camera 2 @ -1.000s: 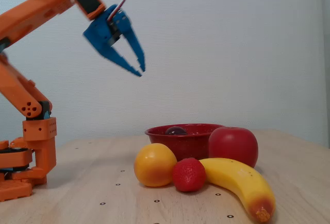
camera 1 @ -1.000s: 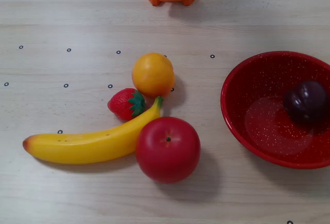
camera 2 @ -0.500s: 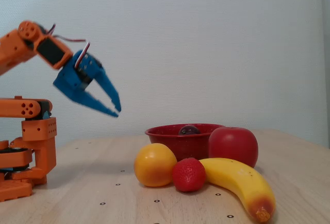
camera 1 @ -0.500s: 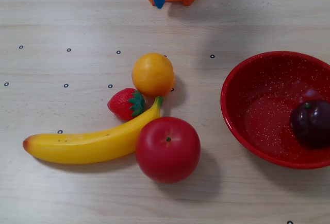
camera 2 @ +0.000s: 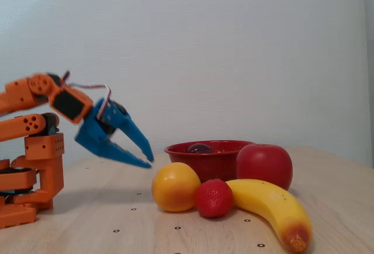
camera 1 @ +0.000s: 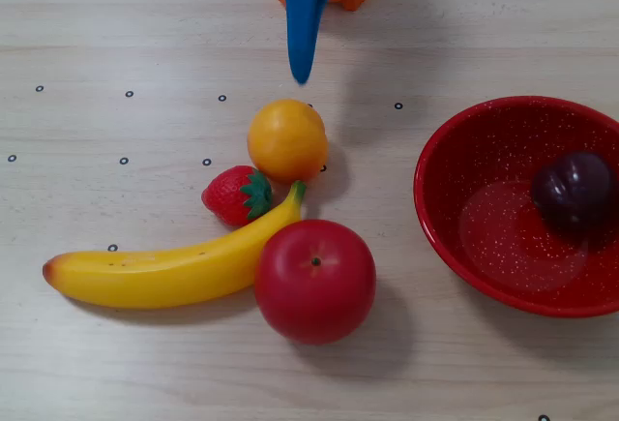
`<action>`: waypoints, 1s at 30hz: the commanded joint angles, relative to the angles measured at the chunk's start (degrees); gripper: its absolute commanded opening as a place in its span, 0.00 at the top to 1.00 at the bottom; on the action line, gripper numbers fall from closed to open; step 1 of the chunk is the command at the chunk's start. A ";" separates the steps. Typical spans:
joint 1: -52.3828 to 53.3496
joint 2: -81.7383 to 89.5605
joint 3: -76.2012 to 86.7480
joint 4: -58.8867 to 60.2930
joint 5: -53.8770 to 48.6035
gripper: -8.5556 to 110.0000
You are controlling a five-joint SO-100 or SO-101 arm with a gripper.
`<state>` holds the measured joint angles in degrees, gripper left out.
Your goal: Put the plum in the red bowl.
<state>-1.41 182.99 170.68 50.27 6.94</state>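
The plum (camera 1: 573, 192) lay inside the red bowl (camera 1: 455, 218), toward its right side in a fixed view. The end effector (camera 2: 146, 159) hung above the surface (camera 1: 145, 363), well left of the bowl, spread and empty.

One fixed view: top-down, close over table (camera 1: 116, 15). Other: low, side-on, table level. Both share fruit cluster, red bowl (camera 1: 455, 237).
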 commanded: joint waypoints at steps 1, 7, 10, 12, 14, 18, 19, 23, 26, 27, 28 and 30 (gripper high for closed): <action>-2.64 0.79 1.76 -7.29 0.88 0.93; -2.72 0.79 3.87 0.70 0.53 0.93; -2.90 0.79 3.87 2.81 -0.18 0.93; -2.81 0.79 3.87 2.72 0.44 0.93; -2.81 0.79 3.87 2.81 0.09 0.93; -2.90 0.79 3.87 2.99 -0.26 0.93; -2.90 0.79 3.87 2.99 -0.26 0.93; -2.90 0.79 3.87 2.99 -0.26 0.93; -2.90 0.79 3.87 2.99 -0.26 0.93; -2.90 0.79 3.87 2.99 -0.26 0.93; -2.90 0.79 3.87 2.99 -0.26 0.93; -2.90 0.79 3.87 2.99 -0.26 0.93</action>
<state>-2.72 182.99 174.11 53.61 6.86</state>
